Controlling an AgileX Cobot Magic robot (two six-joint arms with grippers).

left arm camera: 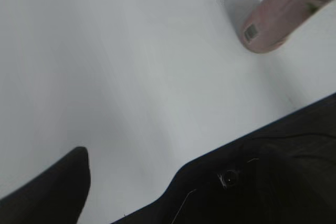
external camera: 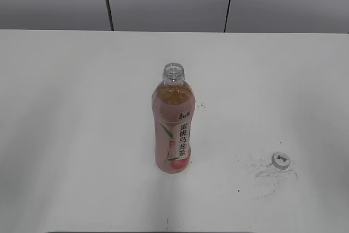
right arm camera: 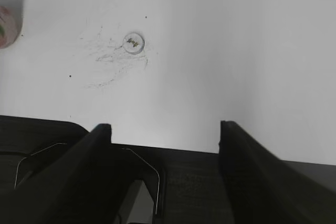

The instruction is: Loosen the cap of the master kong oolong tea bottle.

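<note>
White cap (external camera: 281,160) lies apart from open bottle (external camera: 173,121); right pincer (right arm camera: 165,132) wide, left unclear.

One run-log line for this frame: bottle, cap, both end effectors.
bottle: upright, neck open | cap: off, on table, right of bottle | left end effector: holding nothing | right end effector: open, empty

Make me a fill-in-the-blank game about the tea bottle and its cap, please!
1. The master kong oolong tea bottle stands upright with its neck ____.
2. The cap lies on the ____, apart from the bottle.
3. In the exterior view, the cap is to the ____ of the bottle.
4. The right gripper has its jaws ____ and holds nothing.

Missing words: open; table; right; open
</note>
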